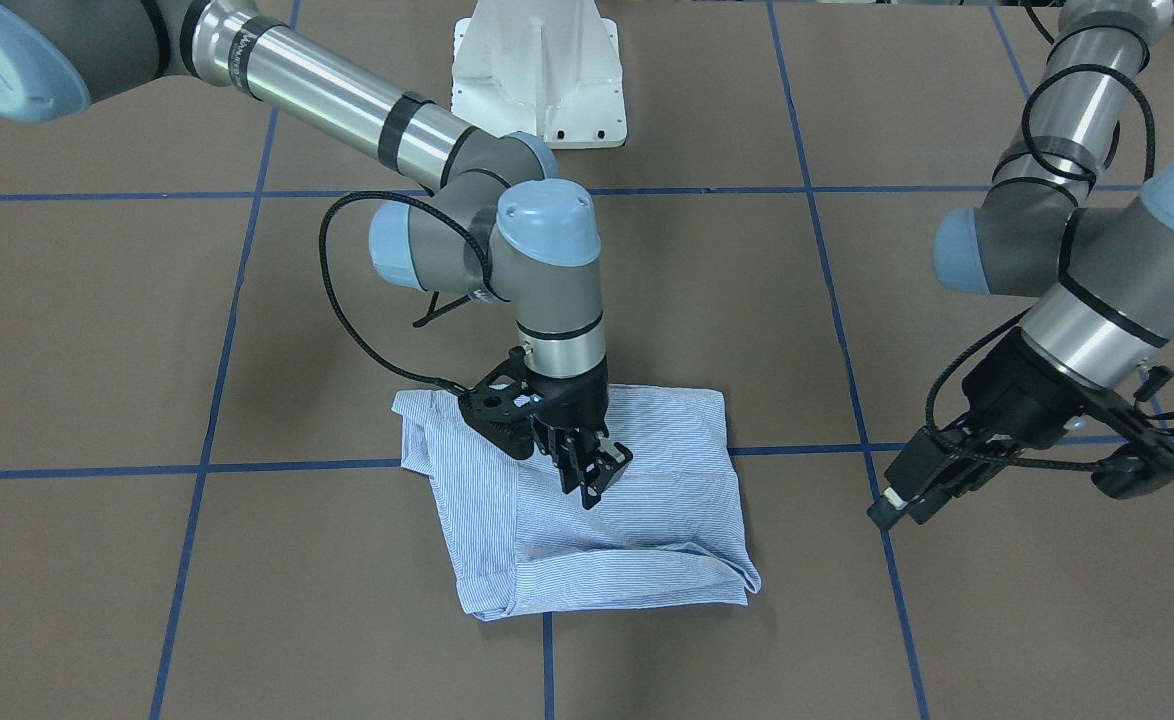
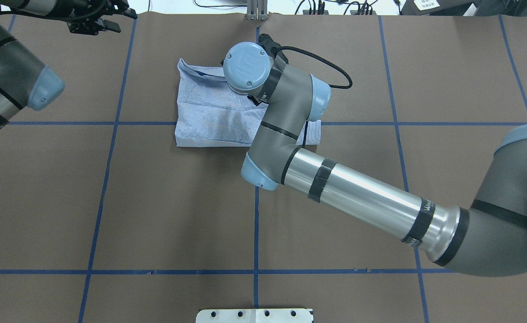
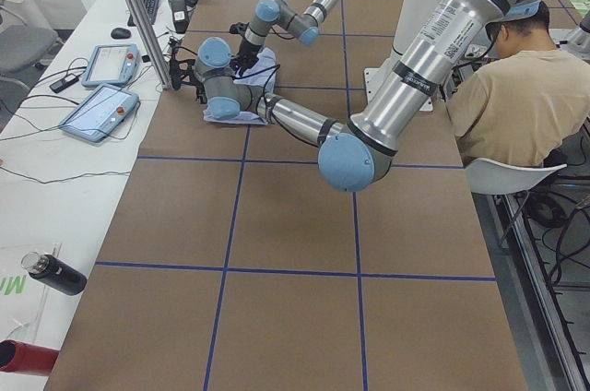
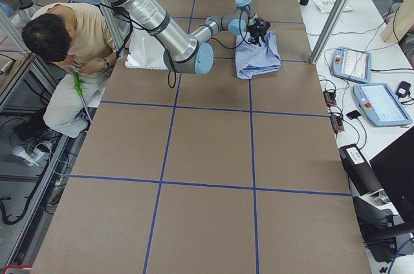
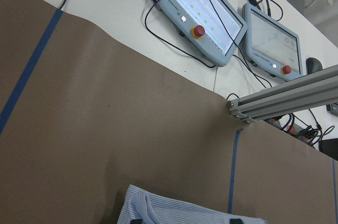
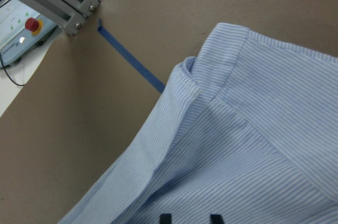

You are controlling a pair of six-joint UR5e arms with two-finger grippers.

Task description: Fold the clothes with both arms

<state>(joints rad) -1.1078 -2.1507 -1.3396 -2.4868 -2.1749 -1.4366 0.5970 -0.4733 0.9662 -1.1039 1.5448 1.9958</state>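
The light blue striped shirt (image 1: 647,530) lies folded into a rough rectangle on the brown table, beyond the middle in the overhead view (image 2: 209,116). My right gripper (image 1: 595,478) points down over the shirt's middle, just above the cloth. Its fingertips (image 6: 165,217) stand slightly apart, open, with nothing between them. The right wrist view shows the shirt's collar edge (image 6: 211,71). My left gripper (image 1: 907,505) hangs open off to the shirt's side, clear of the cloth, and shows near the far left corner in the overhead view (image 2: 106,20). A corner of the shirt (image 5: 174,211) appears low in the left wrist view.
The white pedestal base (image 1: 537,70) stands behind the shirt. An aluminium post (image 5: 285,100) and two teach pendants (image 5: 198,15) sit just past the table's far edge. A person (image 3: 525,96) sits beside the robot. Blue tape lines (image 1: 217,380) cross the table.
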